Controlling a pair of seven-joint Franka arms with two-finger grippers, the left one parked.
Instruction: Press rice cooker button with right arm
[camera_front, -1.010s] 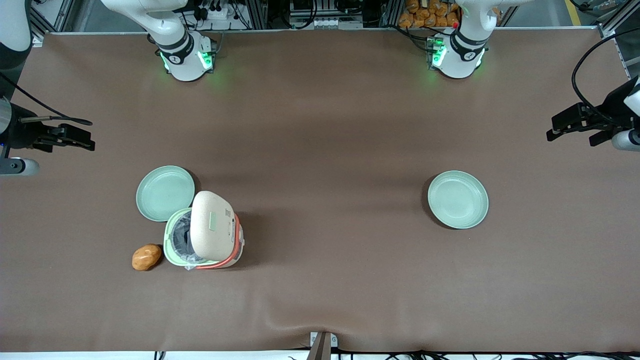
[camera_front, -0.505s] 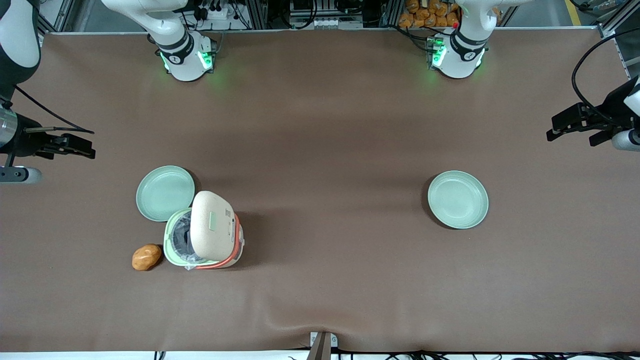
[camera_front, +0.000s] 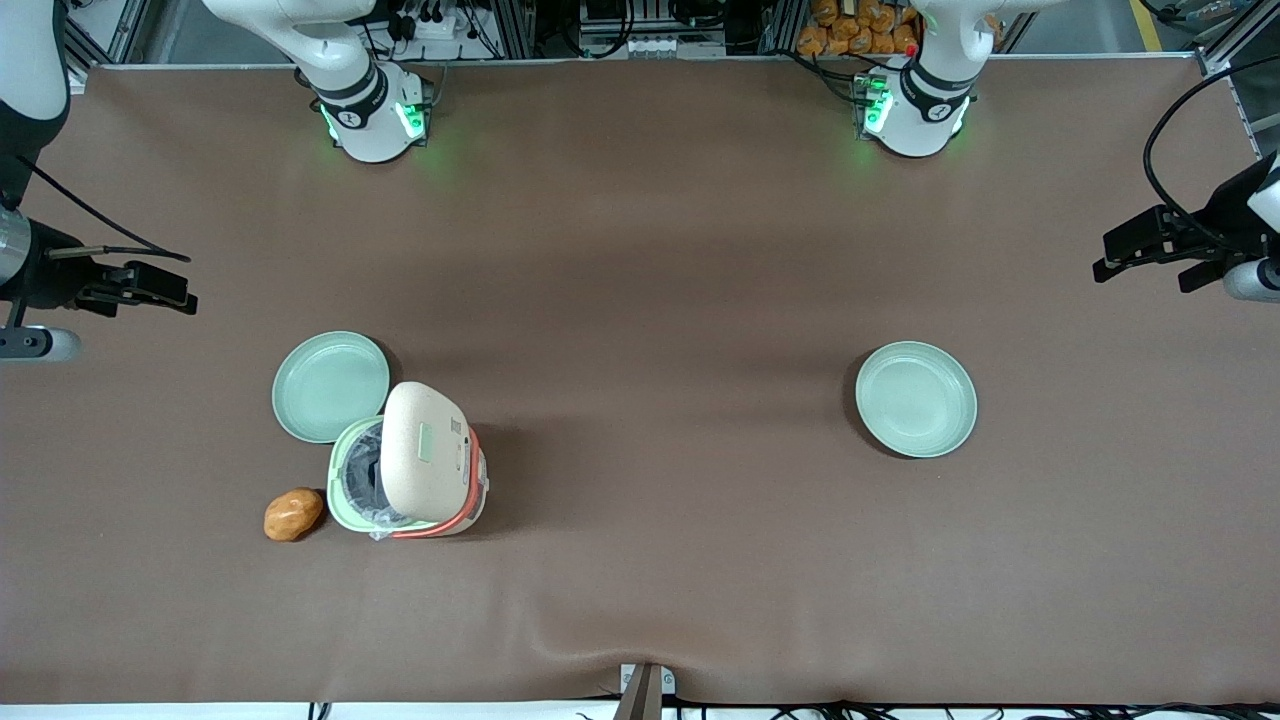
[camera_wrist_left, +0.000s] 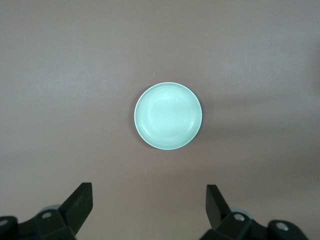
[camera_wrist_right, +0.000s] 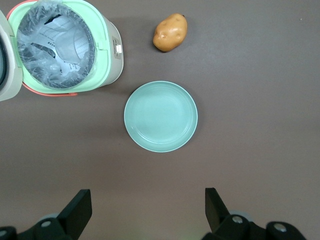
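The rice cooker (camera_front: 405, 472) stands open with its cream speckled lid (camera_front: 425, 452) hinged up. The button (camera_front: 425, 441) is on the front of the cooker's body, below the rim. The right arm's gripper (camera_front: 165, 287) hangs open and empty above the table at the working arm's end, well apart from the cooker and farther from the front camera. In the right wrist view the open gripper (camera_wrist_right: 147, 207) looks down on the cooker (camera_wrist_right: 65, 47), whose plastic-lined pot is exposed. Only the lid's edge (camera_wrist_right: 6, 60) shows there, but the button is in view.
A pale green plate (camera_front: 330, 386) lies near the cooker, farther from the front camera; it also shows in the right wrist view (camera_wrist_right: 160, 116). A potato (camera_front: 292, 513) lies beside the cooker, also seen from the wrist (camera_wrist_right: 170, 33). A second plate (camera_front: 915, 399) lies toward the parked arm's end.
The right gripper has shifted a little: first nearer the front camera, then slightly back and toward the table's middle. The cooker, plates and potato have not moved.
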